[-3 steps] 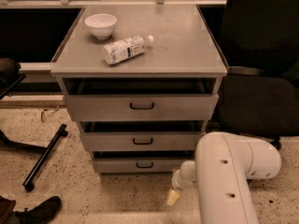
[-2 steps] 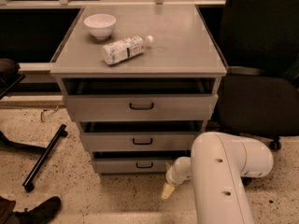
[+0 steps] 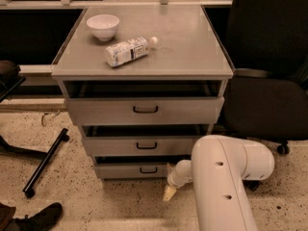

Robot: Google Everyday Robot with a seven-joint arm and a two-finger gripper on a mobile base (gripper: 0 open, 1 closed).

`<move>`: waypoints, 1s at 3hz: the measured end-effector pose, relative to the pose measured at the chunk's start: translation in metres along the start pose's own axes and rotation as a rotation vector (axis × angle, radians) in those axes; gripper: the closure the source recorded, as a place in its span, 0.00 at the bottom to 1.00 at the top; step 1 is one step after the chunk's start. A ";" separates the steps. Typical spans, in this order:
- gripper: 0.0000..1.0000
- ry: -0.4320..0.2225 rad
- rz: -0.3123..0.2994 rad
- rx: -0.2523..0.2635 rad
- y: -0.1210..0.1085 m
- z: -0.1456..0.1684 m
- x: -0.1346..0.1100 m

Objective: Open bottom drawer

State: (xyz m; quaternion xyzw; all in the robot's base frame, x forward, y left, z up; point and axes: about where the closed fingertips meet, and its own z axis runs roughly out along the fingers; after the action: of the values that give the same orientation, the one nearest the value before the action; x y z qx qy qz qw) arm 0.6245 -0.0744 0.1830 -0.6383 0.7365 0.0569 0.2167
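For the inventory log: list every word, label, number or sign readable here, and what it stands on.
Clear plastic bottle lying on the grey cabinet top: white label with dark print, too blurred to read.
White ceramic bowl: no text.
The hand, low by the right end of the narrow grey bottom drawer: no markings.

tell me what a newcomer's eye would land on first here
The big white robot arm fills the lower right foreground, its gripper low near the floor by the right end of the bottom drawer. Next comes the grey three-drawer cabinet in the centre, with a white bowl and a bottle lying on its side on top.
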 end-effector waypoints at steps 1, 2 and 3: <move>0.00 -0.026 -0.038 0.059 -0.014 0.001 -0.005; 0.00 -0.041 -0.104 0.135 -0.035 0.001 -0.017; 0.00 -0.036 -0.133 0.154 -0.051 0.009 -0.023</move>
State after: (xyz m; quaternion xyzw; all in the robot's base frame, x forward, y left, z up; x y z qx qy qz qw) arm 0.6780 -0.0591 0.1932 -0.6660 0.6907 -0.0031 0.2816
